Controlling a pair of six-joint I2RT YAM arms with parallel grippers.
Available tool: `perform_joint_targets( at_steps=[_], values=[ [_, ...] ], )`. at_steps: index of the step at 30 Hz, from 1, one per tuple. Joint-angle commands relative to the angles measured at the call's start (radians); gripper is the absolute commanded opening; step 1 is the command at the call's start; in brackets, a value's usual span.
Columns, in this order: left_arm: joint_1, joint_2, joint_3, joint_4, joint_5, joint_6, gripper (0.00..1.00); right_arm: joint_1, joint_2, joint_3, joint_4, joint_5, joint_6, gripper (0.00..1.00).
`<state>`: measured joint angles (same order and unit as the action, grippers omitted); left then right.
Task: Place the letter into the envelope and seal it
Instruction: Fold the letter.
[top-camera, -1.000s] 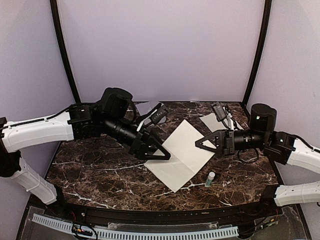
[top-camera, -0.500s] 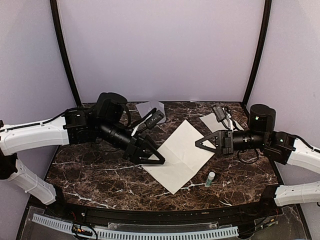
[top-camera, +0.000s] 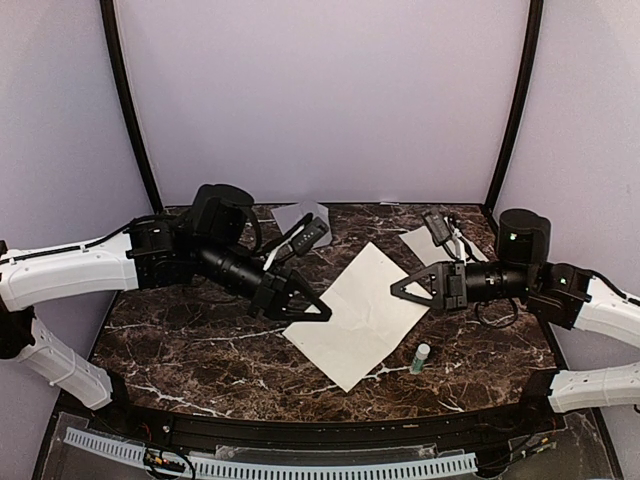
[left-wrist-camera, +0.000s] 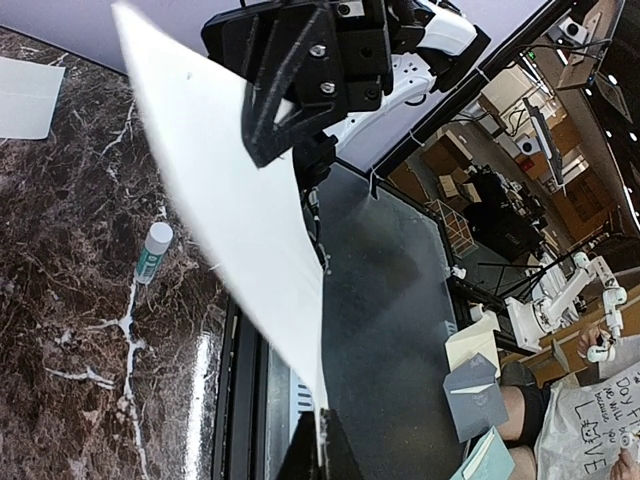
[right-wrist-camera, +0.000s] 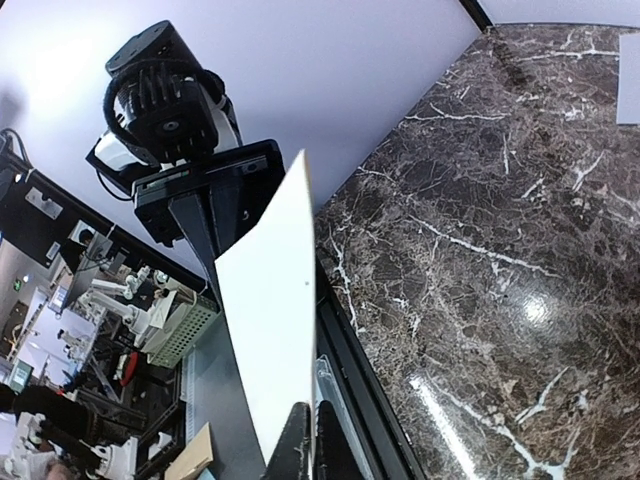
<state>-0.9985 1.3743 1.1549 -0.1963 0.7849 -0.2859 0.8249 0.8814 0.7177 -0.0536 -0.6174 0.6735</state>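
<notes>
Dark marble table (top-camera: 200, 330), glossy with white veins. The letter (top-camera: 360, 310) is a big flat cream sheet, thin matte paper with a faint crease, sitting center frame in the top view. Its long axis runs lower left to upper right. It spans between my two arms. My left gripper (top-camera: 327, 316) is clamped on its left edge and my right gripper (top-camera: 394, 287) is clamped on its right edge, tips facing each other. In both wrist views the paper runs straight out of my closed fingers toward the other arm and looks raised off the marble.

The grey envelope (top-camera: 292, 214) lies flat at upper center, behind my left arm, so the left gripper is nearer. My guess is the letter needs folding before it goes up-frame to it. A small glue stick (top-camera: 422, 357), a white tube with a green label, stands just below the sheet's right side.
</notes>
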Motion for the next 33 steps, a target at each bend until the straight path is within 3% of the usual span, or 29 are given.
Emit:
perform_joint_targets(
  at_steps=[1, 3, 5, 9, 11, 18, 22, 28, 33],
  values=[
    [-0.005, -0.032, -0.009, 0.024, -0.031, -0.013, 0.0, -0.003, -0.015, 0.013, 0.011, -0.004, 0.003, 0.22],
    [-0.005, -0.035, -0.016, 0.028, -0.043, -0.023, 0.0, -0.002, -0.03, 0.021, -0.006, 0.02, -0.003, 0.5],
    [-0.006, -0.041, -0.027, 0.039, -0.053, -0.035, 0.0, -0.003, -0.043, 0.034, -0.043, 0.06, -0.012, 0.7],
    [-0.005, -0.053, -0.043, 0.064, -0.068, -0.063, 0.0, -0.005, -0.061, 0.073, -0.156, 0.178, -0.033, 0.89],
    [-0.005, -0.058, -0.047, 0.071, -0.074, -0.075, 0.0, -0.004, -0.069, 0.092, -0.201, 0.24, -0.043, 0.94],
    [-0.005, -0.055, -0.049, 0.074, -0.097, -0.107, 0.0, -0.004, -0.103, 0.148, -0.291, 0.433, -0.094, 0.96],
    [-0.005, -0.06, -0.049, 0.057, -0.146, -0.119, 0.0, 0.0, -0.094, 0.137, -0.21, 0.371, -0.087, 0.95],
    [-0.005, -0.049, -0.044, 0.073, -0.137, -0.127, 0.0, 0.077, -0.023, 0.129, -0.095, 0.23, -0.105, 0.77],
    [-0.005, -0.023, -0.022, 0.094, -0.098, -0.129, 0.0, 0.21, 0.026, 0.115, -0.078, 0.256, -0.133, 0.67]
  ],
)
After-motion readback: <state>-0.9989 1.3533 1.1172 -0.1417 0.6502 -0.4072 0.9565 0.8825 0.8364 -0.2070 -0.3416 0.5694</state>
